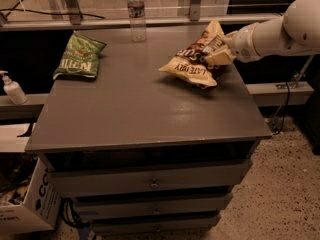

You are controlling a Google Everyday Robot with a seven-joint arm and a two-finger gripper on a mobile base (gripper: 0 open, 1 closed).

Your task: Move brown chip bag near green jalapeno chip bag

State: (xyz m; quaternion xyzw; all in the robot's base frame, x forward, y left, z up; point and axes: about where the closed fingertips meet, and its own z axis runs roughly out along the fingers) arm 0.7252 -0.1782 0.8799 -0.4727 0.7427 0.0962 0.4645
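Single cam, set high in front of the table (150, 114), tilted down & facing toward its back edge. Mid-range: whole tabletop fits in frame, plus drawers (152, 181) & some floor below. Gripper (220, 53) sits upper right in frame, arm entering from the right edge, clamped on brown chip bag (187, 66). Green jalapeno chip bag (80, 59) is well left of gripper. Water bottle (136, 14) is up-left of it, farther from cam.
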